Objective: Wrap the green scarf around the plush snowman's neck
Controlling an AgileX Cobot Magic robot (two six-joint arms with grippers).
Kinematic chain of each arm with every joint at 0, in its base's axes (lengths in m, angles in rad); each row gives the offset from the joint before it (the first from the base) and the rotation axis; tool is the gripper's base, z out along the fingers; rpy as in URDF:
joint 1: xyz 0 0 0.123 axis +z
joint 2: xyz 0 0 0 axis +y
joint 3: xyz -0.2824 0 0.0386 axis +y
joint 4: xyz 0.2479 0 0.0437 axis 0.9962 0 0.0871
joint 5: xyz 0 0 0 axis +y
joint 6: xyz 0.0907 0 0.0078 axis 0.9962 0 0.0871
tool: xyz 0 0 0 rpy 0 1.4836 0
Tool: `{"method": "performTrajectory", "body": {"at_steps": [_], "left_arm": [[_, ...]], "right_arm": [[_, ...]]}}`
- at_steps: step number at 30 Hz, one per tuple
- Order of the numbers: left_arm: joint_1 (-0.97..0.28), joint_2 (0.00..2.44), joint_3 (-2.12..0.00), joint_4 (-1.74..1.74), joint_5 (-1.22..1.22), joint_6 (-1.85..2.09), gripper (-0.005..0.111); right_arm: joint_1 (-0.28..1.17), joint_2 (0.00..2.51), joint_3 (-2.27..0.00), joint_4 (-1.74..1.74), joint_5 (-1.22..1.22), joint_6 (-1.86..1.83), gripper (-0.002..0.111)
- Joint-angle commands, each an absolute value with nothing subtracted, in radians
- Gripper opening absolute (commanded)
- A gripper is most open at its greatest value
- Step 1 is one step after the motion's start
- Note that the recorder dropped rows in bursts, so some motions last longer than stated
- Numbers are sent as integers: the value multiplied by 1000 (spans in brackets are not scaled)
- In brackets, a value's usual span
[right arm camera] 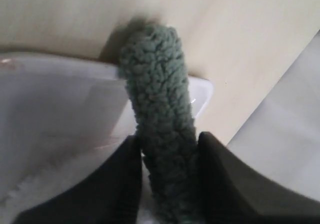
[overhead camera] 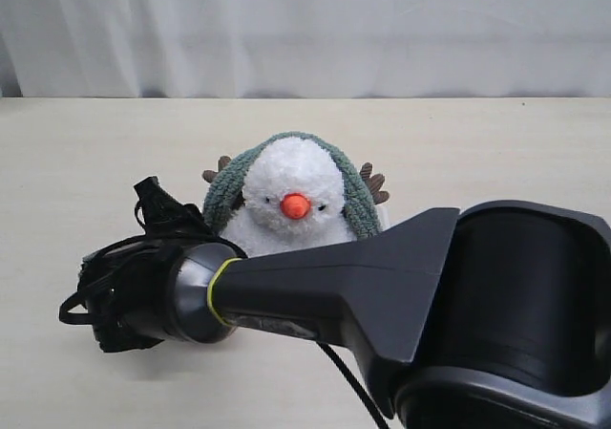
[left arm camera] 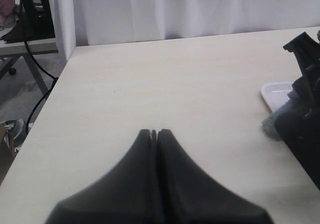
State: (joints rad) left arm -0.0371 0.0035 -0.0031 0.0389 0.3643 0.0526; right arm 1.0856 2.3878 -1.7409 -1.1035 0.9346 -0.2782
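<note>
Just one scarf [overhead camera: 355, 195], one snowman [overhead camera: 291, 171].

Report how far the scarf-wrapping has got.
Done: the grey-green fuzzy knit scarf drapes over the head of the fluffy white plush snowman, down both sides. In hand: the right gripper grips one scarf end. Still to do: bring it around the neck, hidden behind the arm. The left gripper is shut, unused.
</note>
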Motion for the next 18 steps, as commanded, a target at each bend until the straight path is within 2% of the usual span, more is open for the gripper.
{"method": "performTrajectory", "body": {"at_steps": [1,2,8,18], "left_arm": [[-37,0,0,40,354,49,0],[-37,0,0,40,354,49,0],[-37,0,0,40,354,49,0],[-37,0,0,40,354,49,0]], "right_arm": [[1090,2379,-1743,-1123,970,-261,7],[1092,2377,-1743,-1123,974,-258,4],[1108,2355,-1743,-1101,966,-240,4],[1090,2241,-1743,-854,892,-294,4]]}}
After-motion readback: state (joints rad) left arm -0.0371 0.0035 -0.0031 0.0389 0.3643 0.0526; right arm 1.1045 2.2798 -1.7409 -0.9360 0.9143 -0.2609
